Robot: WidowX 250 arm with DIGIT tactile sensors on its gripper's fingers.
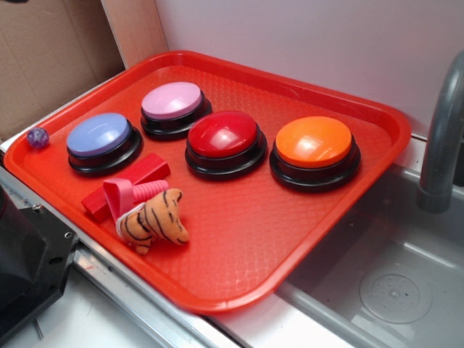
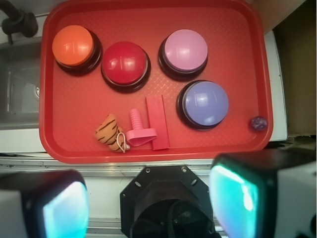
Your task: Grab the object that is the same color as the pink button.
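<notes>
The object, a bright-pink toy piece (image 1: 134, 193) (image 2: 139, 130) with a looped flat head and ribbed stem, lies on the red tray (image 1: 290, 239) (image 2: 247, 59) near the middle of its front left edge, between the red block and the tiger plush. The pink button (image 1: 172, 101) (image 2: 184, 51) with a pale pink dome stands at the tray's back. My gripper (image 2: 151, 201) hangs high above the robot base, short of the tray's near edge, open, with nothing between its pads. It is out of the exterior view.
A red rectangular block (image 1: 125, 185) (image 2: 158, 122) and an orange striped tiger plush (image 1: 154, 221) (image 2: 109, 132) touch the pink piece. Blue-lavender (image 1: 98, 135) (image 2: 205, 103), red (image 1: 223, 135) (image 2: 125, 63) and orange (image 1: 314, 143) (image 2: 73, 45) buttons share the tray. A small purple ball (image 1: 37, 137) (image 2: 257, 123), a faucet (image 1: 442, 138) and a sink (image 1: 391, 290) surround it.
</notes>
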